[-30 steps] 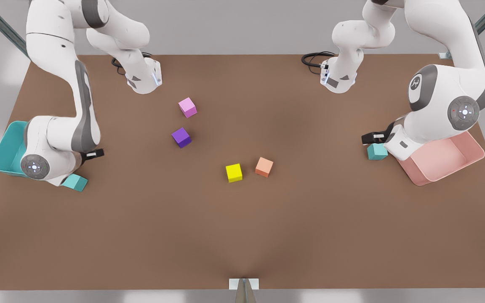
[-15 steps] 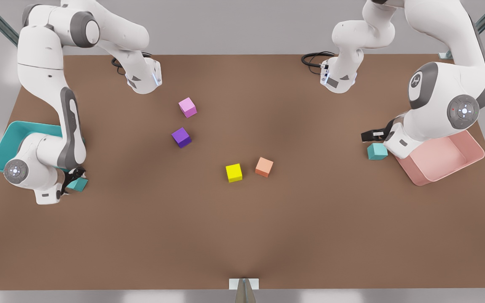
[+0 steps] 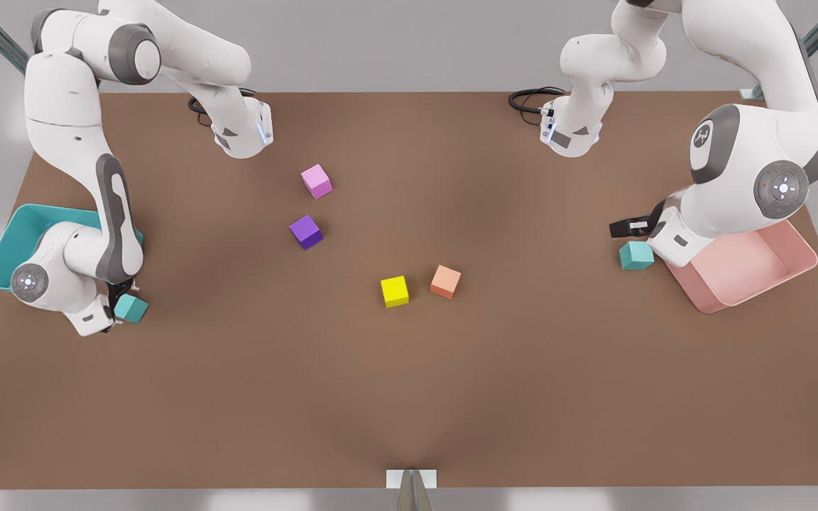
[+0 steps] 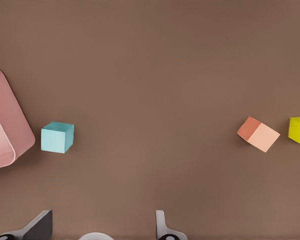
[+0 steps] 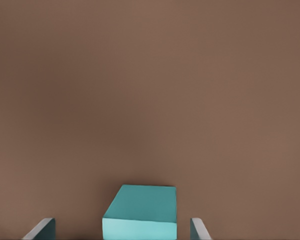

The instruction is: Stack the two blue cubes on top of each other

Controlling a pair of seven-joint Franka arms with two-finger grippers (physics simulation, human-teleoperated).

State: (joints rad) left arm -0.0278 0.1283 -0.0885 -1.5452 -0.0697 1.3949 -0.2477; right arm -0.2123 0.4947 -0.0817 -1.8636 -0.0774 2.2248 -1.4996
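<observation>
The right pincer (image 3: 119, 298) is low over the bench (image 3: 409, 397), at the front view's left. It is released: in the right wrist view its two fingers (image 5: 42, 229) stand apart, and the first blue cube (image 5: 140, 212) sits between them with a strip of bench showing on each side. So this cube is inside the span of the right pincer but not grasped. It rests flat on the bench. In the front view the same cube (image 3: 132, 309) is just beside the fingertips, on the side away from the teal bin (image 3: 8, 245), which lies behind the right arm.

The left pincer (image 3: 625, 228) is at the front view's right and is held above the bench. It is also released and holds nothing: in the left wrist view its fingers (image 4: 162, 229) are wide apart. The second blue cube (image 3: 636, 255) lies on the bench near this pincer, not between its fingers. In the left wrist view this cube (image 4: 57, 137) is ahead of the pincer (image 4: 101, 226) and off to one side, near the rounded corner of the pink bin (image 4: 5, 125) but with a gap between them.

The two blue cubes are well apart, each near its own pincer, and neither is on top of the other.

Between the two pincers, in the middle of the bench, are an orange cube (image 3: 445, 282) and a yellow cube (image 3: 395, 291) near each other. A purple cube (image 3: 306, 232) and a pink cube (image 3: 317, 181) lie farther back.
</observation>
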